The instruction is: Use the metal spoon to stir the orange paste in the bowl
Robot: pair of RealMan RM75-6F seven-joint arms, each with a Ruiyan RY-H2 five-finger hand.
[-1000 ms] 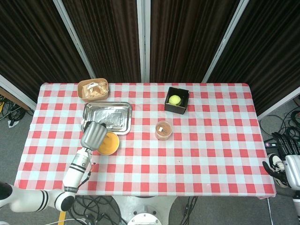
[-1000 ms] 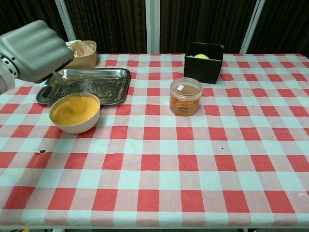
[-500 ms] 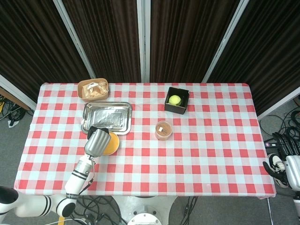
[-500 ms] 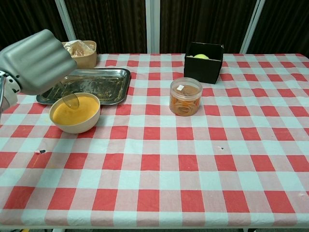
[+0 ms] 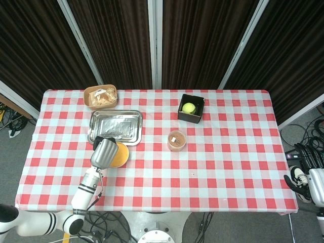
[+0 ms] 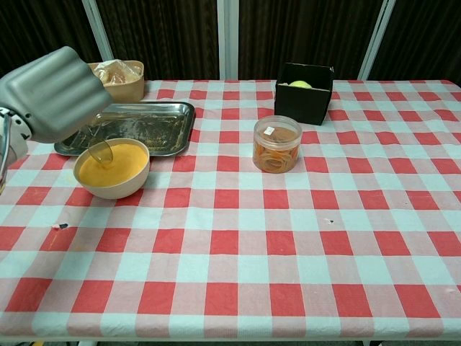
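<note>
A cream bowl [image 6: 112,186] of orange paste [image 6: 117,164] stands on the checked table, left of centre, just in front of the metal tray. My left hand [image 6: 52,94] hovers over the bowl's left side and grips the metal spoon [image 6: 99,150], whose scoop dips into the paste at the bowl's left edge. From the head view the left hand [image 5: 104,152] covers the left half of the bowl [image 5: 121,155]. The right hand is at the right edge of the head view.
A metal tray [image 6: 137,126] lies right behind the bowl. A brown bowl of wrapped snacks [image 6: 121,78] is at the back left. A clear jar [image 6: 276,143] stands mid-table, and a black box holding a yellow-green ball [image 6: 302,91] sits behind it.
The spoon's scoop came down into the paste, then slid from the bowl's middle to its left edge. My left hand shifted slightly with it.
</note>
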